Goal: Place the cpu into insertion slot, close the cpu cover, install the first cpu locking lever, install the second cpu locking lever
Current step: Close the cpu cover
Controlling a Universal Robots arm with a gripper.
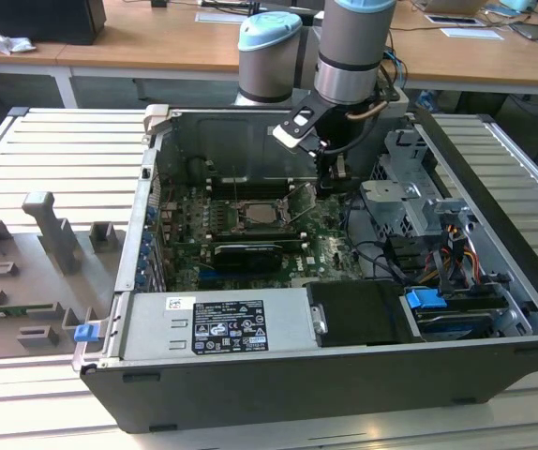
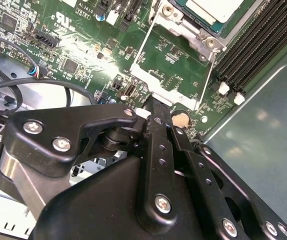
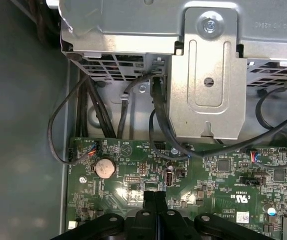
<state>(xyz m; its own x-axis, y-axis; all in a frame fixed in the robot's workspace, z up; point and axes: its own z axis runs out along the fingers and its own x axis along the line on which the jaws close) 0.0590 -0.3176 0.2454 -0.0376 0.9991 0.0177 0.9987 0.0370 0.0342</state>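
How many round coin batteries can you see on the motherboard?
1. The coin battery sits on the green motherboard near its edge, close to the gripper in the first wrist view. Others may be hidden.

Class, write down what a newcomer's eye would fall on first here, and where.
The grey robot arm reaches down into the open computer case in the exterior view. Its black hand hangs over the green motherboard, on the exterior view's right of the pale cpu.
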